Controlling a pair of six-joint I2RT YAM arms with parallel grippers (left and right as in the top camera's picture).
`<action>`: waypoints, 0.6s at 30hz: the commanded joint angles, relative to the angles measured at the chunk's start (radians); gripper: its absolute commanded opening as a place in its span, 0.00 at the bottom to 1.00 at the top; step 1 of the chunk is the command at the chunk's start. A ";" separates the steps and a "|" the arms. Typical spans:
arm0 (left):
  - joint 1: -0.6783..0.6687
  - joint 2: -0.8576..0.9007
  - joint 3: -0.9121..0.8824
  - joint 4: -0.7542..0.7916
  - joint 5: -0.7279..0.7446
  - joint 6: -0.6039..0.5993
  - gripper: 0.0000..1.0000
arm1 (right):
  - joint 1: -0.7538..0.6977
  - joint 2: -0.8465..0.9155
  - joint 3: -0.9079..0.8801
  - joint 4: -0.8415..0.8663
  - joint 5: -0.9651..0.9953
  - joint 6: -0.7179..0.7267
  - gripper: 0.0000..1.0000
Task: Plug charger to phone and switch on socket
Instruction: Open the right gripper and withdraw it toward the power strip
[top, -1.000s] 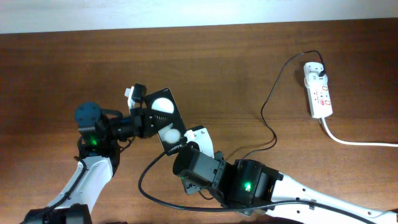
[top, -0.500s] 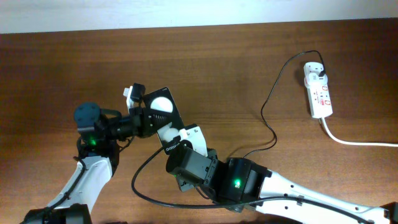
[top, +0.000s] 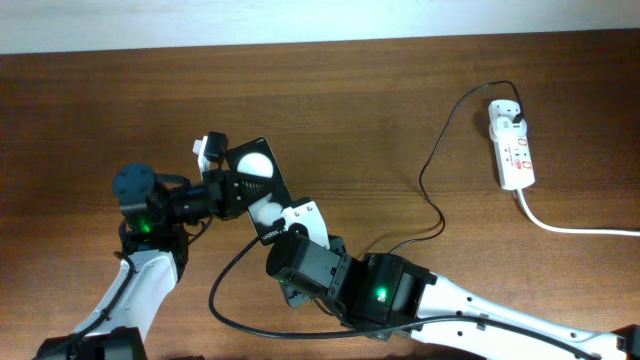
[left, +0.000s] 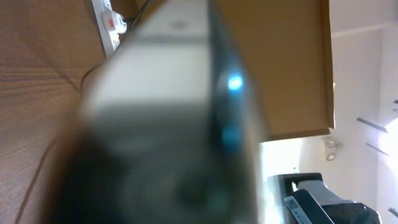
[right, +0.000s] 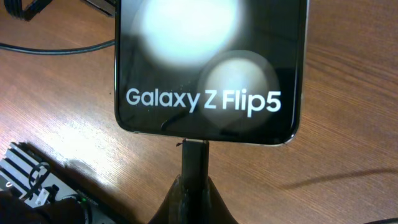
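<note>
The phone (top: 262, 185) is tilted above the table, its glossy face showing two white round spots. My left gripper (top: 222, 190) is shut on its left edge. In the left wrist view the phone (left: 174, 112) is a close blur. In the right wrist view the phone (right: 205, 62) reads "Galaxy Z Flip5". My right gripper (right: 194, 186) is shut on the charger's black connector tip (right: 194, 155), which touches the middle of the phone's bottom edge. From overhead, my right gripper (top: 292, 222) sits at the phone's lower end. The charger cable (top: 432, 170) runs to the socket (top: 514, 150).
The socket's thick white cord (top: 570, 228) runs off the right edge. The white plug adapter (top: 506, 113) sits in the socket's far end. The slack black cable loops on the table by my right arm (top: 225, 300). The socket also shows in the left wrist view (left: 111, 18).
My left gripper and the phone have shifted slightly left and away. My right gripper has moved left with the connector, up to the phone's bottom edge.
</note>
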 joint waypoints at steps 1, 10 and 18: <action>-0.028 -0.003 0.001 0.003 0.114 -0.013 0.00 | -0.029 0.003 0.028 0.073 0.083 -0.015 0.04; -0.027 -0.003 0.001 0.002 0.006 0.110 0.00 | -0.029 -0.008 0.030 -0.024 0.058 -0.015 0.33; -0.028 -0.002 0.001 -0.008 -0.218 0.192 0.00 | -0.114 -0.049 0.036 -0.128 0.116 -0.014 0.60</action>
